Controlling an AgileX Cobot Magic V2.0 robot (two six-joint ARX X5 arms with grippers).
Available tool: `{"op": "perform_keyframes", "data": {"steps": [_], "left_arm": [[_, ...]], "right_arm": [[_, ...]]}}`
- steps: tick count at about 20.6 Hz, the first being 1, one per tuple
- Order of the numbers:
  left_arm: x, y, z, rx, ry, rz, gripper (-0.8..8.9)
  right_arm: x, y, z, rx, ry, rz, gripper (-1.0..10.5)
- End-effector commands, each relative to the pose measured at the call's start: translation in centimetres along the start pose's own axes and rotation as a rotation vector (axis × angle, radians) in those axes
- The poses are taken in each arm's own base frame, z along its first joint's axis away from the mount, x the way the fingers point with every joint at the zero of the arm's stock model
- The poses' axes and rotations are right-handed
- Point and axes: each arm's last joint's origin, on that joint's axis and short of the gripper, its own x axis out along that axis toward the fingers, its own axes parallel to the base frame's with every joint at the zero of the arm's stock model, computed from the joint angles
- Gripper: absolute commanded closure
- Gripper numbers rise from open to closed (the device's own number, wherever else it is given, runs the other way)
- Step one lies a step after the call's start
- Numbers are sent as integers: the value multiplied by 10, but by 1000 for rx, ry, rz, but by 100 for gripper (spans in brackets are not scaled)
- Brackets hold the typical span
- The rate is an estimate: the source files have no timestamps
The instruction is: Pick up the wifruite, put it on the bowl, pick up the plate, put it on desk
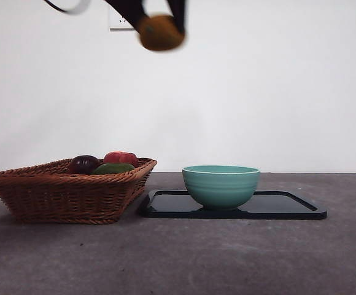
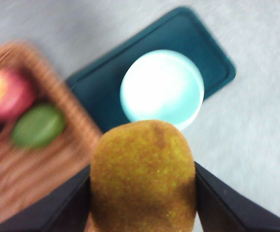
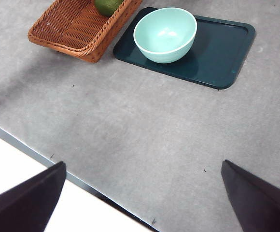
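My left gripper (image 1: 159, 27) is shut on the orange-brown wifruite (image 1: 161, 32) and holds it high in the air, above the gap between the basket and the bowl. In the left wrist view the wifruite (image 2: 143, 176) fills the space between the jaws. The mint-teal bowl (image 1: 221, 185) stands empty on a dark rectangular plate (image 1: 288, 209) on the desk (image 1: 178, 258). It also shows in the left wrist view (image 2: 161, 89) and in the right wrist view (image 3: 165, 34). My right gripper (image 3: 142, 193) is open and empty, well back over the desk's near edge.
A brown wicker basket (image 1: 67, 193) stands left of the plate. It holds a dark purple fruit (image 1: 83, 164), a red fruit (image 1: 120, 158) and a green fruit (image 1: 112, 168). The desk's edge (image 3: 29, 150) runs across the right wrist view.
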Motion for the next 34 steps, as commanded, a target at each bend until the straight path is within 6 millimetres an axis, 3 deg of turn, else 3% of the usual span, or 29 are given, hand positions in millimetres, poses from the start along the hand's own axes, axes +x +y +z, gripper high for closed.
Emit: {"op": "perform_keyframes", "data": {"steps": [1, 5, 10, 17, 34], "left_arm": [[-16, 13, -25, -53, 67, 21, 546], [-27, 42, -68, -144, 138, 65, 546], [-3, 62, -97, -268, 74, 99, 546], [48, 82, -96, -441, 6, 129, 546], [166, 103, -90, -444, 206, 211, 546]], "right_arm": [[-2, 1, 2, 11, -15, 10, 432], [-2, 1, 2, 11, -15, 11, 432], [-2, 2, 2, 31, -10, 30, 432], [-2, 2, 2, 28, -7, 54, 432], [-2, 2, 3, 15, -16, 47, 432]]}}
